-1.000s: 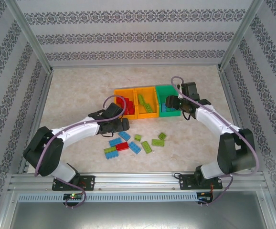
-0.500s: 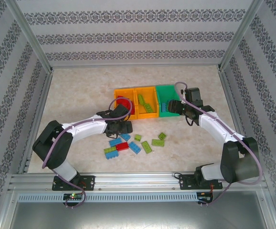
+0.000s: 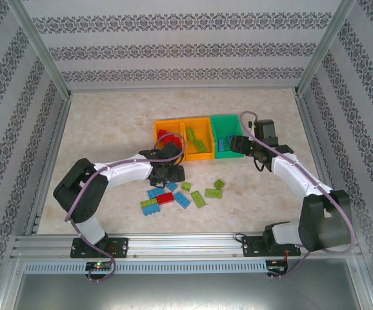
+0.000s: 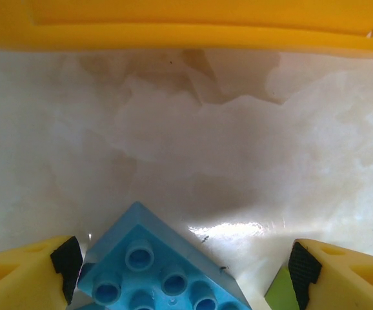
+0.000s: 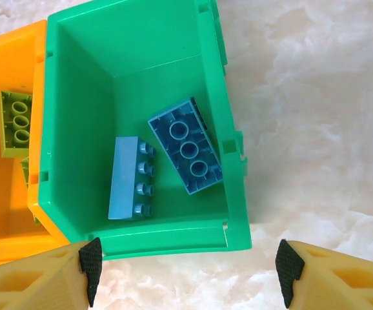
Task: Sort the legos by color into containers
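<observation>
Your left tool (image 3: pixel 171 173) is hanging open low over the desk (image 3: pixel 109 129), at 6 o'clock from the left orange bin (image 3: pixel 160 124), which is holding red bricks (image 3: pixel 171 138). In its wrist view a blue brick (image 4: pixel 154 274) is sitting between the fingers (image 4: pixel 19 274), nearer the left pad and clear of the right one; it's gripping nothing. Your right tool (image 5: pixel 186 261) is hovering open and empty over the near edge of the green bin (image 5: pixel 233 161), which is holding two blue bricks (image 5: pixel 185 146). The middle orange bin (image 3: pixel 197 121) is holding light green bricks (image 3: pixel 198 142). Loose bricks (image 3: pixel 182 200) are lying on the desk at 6 o'clock from the bins: several blue, several light green, one red brick (image 3: pixel 165 197).
</observation>
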### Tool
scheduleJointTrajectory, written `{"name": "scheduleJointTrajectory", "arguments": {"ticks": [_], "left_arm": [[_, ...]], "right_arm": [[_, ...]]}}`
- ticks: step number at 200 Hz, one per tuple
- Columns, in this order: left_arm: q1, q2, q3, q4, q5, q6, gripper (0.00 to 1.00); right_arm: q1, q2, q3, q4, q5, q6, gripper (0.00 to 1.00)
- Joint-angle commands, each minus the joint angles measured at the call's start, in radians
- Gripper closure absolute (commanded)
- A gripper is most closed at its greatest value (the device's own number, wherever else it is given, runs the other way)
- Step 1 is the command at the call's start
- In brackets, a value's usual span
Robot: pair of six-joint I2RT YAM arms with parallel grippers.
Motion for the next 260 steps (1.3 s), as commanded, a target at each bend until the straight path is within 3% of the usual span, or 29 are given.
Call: {"name": "scheduleJointTrajectory", "arguments": {"ticks": [1, 84, 121, 192, 260], "left_arm": [[-0.018, 0.024, 0.037, 0.015, 0.012, -0.025, 0.15], [-0.02, 0.081, 0.152, -0.012, -0.015, 0.017, 0.15], [-0.02, 0.009, 0.096, -0.06, -0.069, 0.002, 0.14], [-0.034, -0.014, 0.02, -0.065, -0.056, -0.033, 0.15], [-0.034, 0.073, 0.069, -0.044, -0.029, -0.02, 0.29]], "right_arm": [[-0.014, -0.03, -0.021, 0.008, -0.014, -0.016, 0.26], [-0.031, -0.054, -0.046, 0.007, -0.014, -0.018, 0.25], [-0.032, -0.051, -0.042, 0.005, -0.024, -0.019, 0.25], [-0.034, -0.044, -0.047, 0.014, -0.027, -0.013, 0.25], [-0.048, -0.063, -0.062, 0.008, 0.002, -0.015, 0.24]]}}
